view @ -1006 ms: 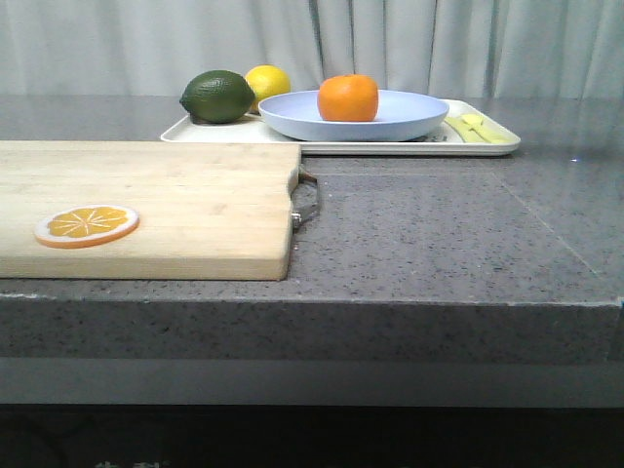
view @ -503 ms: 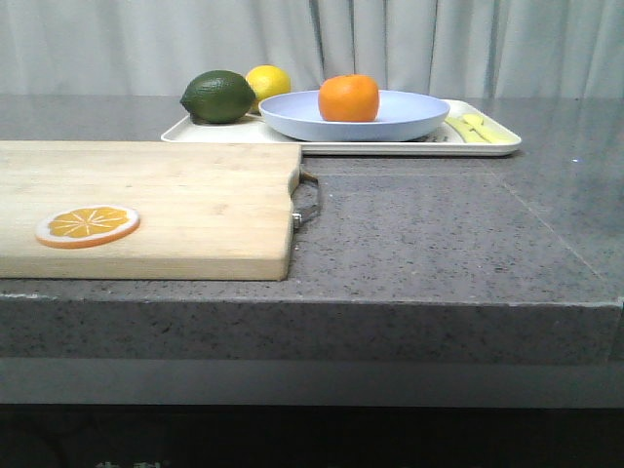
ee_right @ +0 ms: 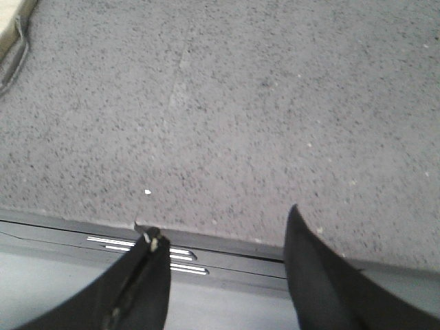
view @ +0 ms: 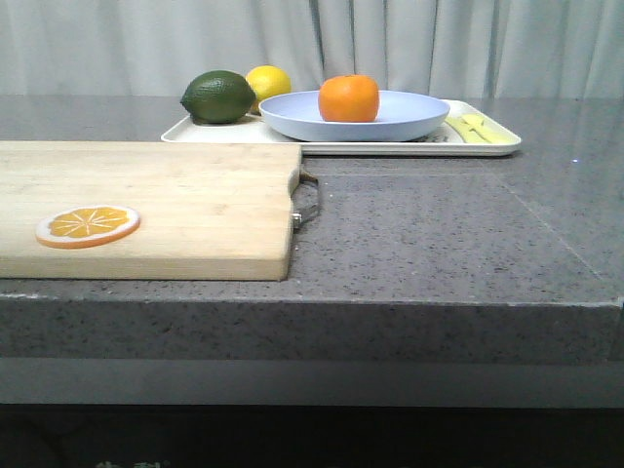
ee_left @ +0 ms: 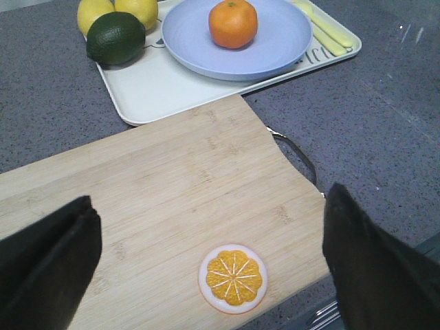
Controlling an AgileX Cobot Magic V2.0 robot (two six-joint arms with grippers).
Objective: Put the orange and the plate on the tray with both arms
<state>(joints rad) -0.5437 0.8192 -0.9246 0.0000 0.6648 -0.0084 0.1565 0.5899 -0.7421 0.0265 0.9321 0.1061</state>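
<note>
The orange (view: 348, 97) sits in the pale lavender-blue plate (view: 409, 119), and the plate rests on the white tray (view: 390, 147) at the back of the counter. All three also show in the left wrist view: the orange (ee_left: 233, 23), the plate (ee_left: 275, 41), the tray (ee_left: 155, 89). My left gripper (ee_left: 210, 258) is open and empty, above the near part of the wooden cutting board (ee_left: 172, 199). My right gripper (ee_right: 223, 268) is open and empty over the counter's front edge. Neither gripper shows in the front view.
A dark green lime (view: 217, 97) and a yellow lemon (view: 270, 82) lie on the tray's left end, yellow utensils (view: 478, 128) on its right end. An orange slice (view: 88, 225) lies on the cutting board (view: 146, 205). Grey stone counter (view: 439, 234) to the right.
</note>
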